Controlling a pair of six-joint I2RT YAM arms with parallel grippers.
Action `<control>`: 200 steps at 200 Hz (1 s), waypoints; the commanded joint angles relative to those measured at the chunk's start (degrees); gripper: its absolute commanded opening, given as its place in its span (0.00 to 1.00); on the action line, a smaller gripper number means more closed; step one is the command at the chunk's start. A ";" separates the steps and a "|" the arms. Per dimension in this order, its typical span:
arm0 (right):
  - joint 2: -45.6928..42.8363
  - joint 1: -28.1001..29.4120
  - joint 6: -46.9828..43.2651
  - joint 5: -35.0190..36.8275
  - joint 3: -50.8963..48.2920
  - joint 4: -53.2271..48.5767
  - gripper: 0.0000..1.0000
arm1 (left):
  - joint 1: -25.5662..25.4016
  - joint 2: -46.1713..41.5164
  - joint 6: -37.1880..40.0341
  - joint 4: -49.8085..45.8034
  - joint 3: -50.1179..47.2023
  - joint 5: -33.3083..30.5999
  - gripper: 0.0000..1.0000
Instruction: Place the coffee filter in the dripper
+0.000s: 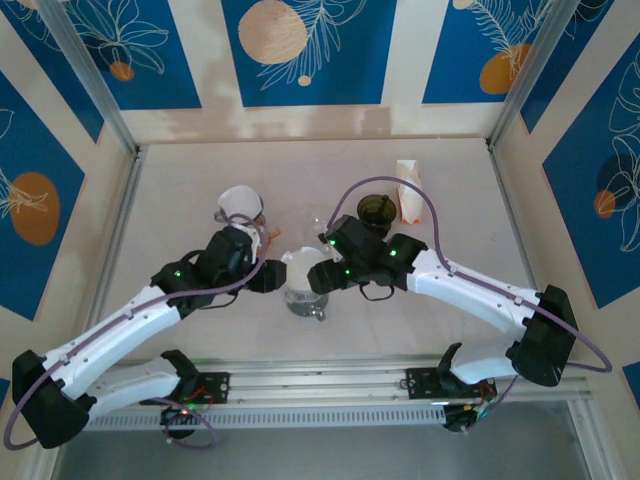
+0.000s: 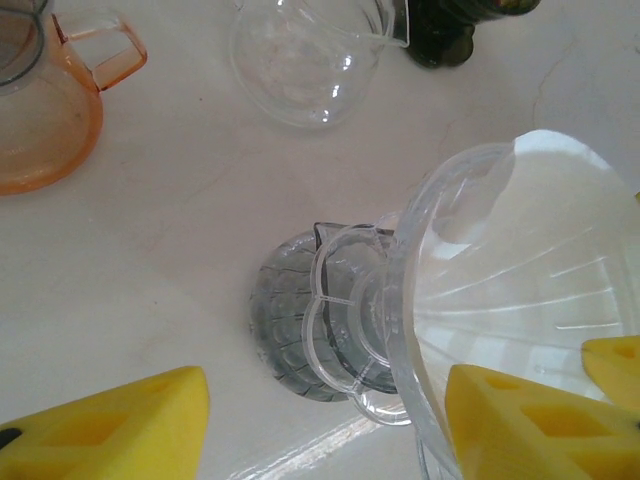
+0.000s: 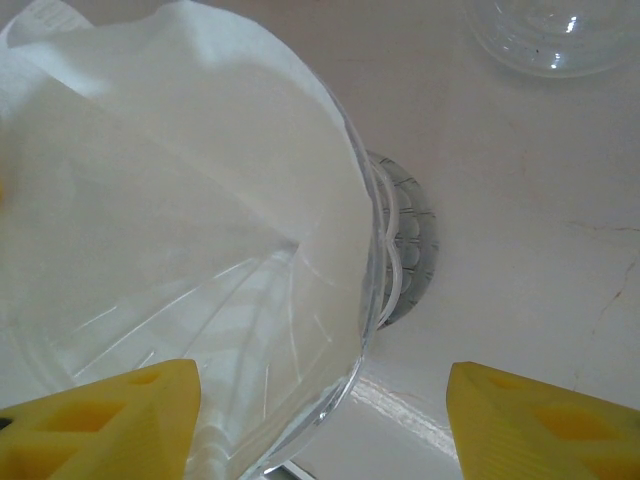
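- Dripper (image 1: 306,292) stands upright near the middle of the table (image 1: 190,180), between the two arms. Left wrist view: clear ribbed cone (image 2: 440,250) on a grey patterned glass jug.
- Paper filter (image 1: 299,262) sits inside the dripper. Right wrist view: white paper (image 3: 180,160) lies against the cone wall and rises above the rim on one side; the lower ribs of the cone are bare.
- Left gripper (image 1: 268,276) is just beside the dripper on its left. Left wrist view: jaws wide apart (image 2: 320,430), one yellow finger (image 2: 110,425) over bare table, the other at the dripper rim. Contact with the rim cannot be told.
- Right gripper (image 1: 322,277) is just beside the dripper on its right. Right wrist view: jaws wide apart (image 3: 320,425), the rim (image 3: 375,250) passing between them, nothing clamped.
- Orange jug (image 2: 45,120) holding a second white filter stands behind the left gripper.
- Clear glass jug (image 2: 300,60) stands behind the dripper; a dark green cup (image 1: 377,210) and a white packet (image 1: 408,190) are further right.
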 commanded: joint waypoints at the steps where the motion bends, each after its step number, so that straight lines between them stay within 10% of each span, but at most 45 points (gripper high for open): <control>1: -0.34 0.44 -0.35 0.64 0.11 -0.05 0.67 | 1.02 -2.49 -0.29 2.47 0.03 2.32 0.70; 47: -0.21 0.44 0.10 0.52 0.15 0.31 0.67 | 1.12 -1.51 0.01 3.68 -0.72 5.31 0.77; 200: 1.10 -1.46 -1.02 1.41 5.28 -0.25 0.69 | 1.23 -0.76 0.19 2.28 -3.09 4.30 0.51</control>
